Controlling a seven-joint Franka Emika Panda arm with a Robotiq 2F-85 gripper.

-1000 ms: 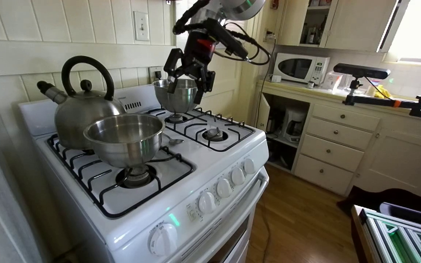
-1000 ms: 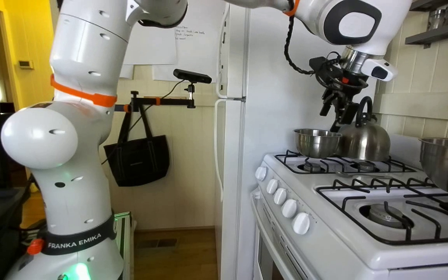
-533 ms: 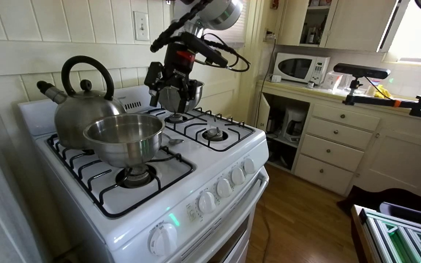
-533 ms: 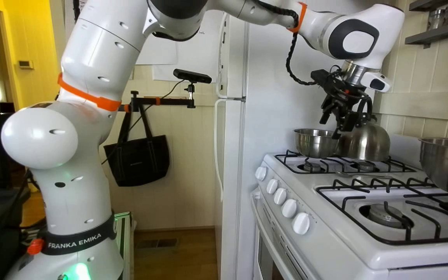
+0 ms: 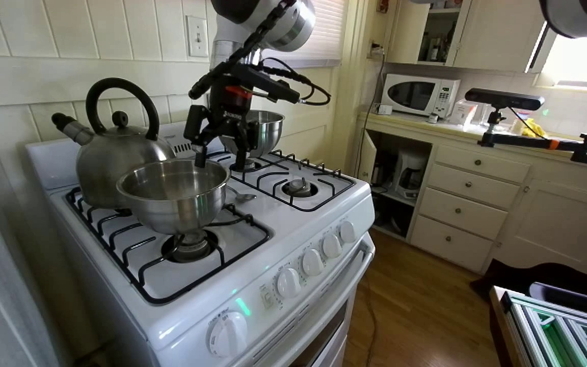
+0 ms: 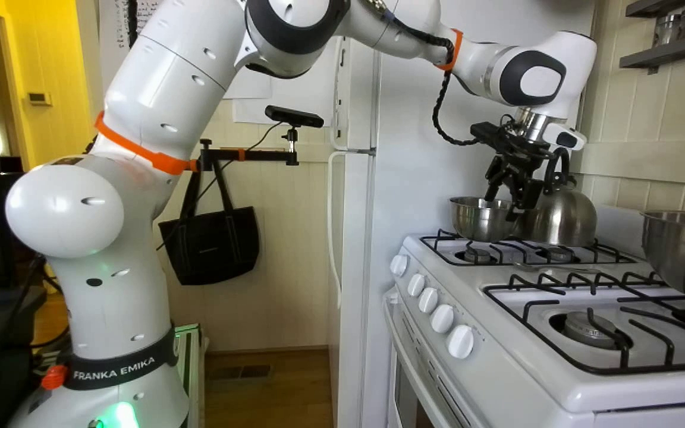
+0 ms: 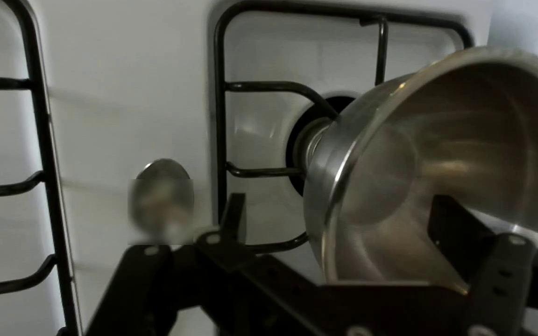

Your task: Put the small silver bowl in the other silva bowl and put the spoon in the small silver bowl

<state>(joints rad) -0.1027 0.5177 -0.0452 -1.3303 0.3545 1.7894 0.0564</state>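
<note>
Just below the gripper [image 5: 220,164] we find the small silver bowl [image 5: 179,211], standing upright over a burner [image 5: 190,247] on one black grate [image 7: 220,130], close beside the kettle [image 5: 117,168]. We see the kettle and the small silver bowl on the same grate, the bowl on the burner nearer the knobs [image 6: 442,318]. The spoon [image 5: 245,197] lies on the white strip of the stove [image 7: 129,116] between the two grates, near that bowl; in the wrist view we see its rounded end left of the bowl, partly blurred, the rest hidden near the gripper. Well apart from the gripper, on the second grate [image 7: 42,130], stands the other silva bowl [image 5: 269,133], partly behind the gripper in an exterior view.

As for the fingers [image 7: 451,228], we see them spread wide apart: in the wrist view one shows against the hollow of the small silver bowl, the other outside its rim, over the grate. Whether the first tip dips below the rim, or either touches the metal, we cannot tell.

Counting up, we have one gripper, two steel bowls, one spoon and one kettle. We number two grates, four burners and five knobs on the stove. Beyond, we count one microwave [image 5: 410,94] on the counter [image 5: 405,122] and four drawers [image 5: 487,188] under that counter; one black bag [image 6: 211,246] hangs against the pale wall [image 6: 289,285].
</note>
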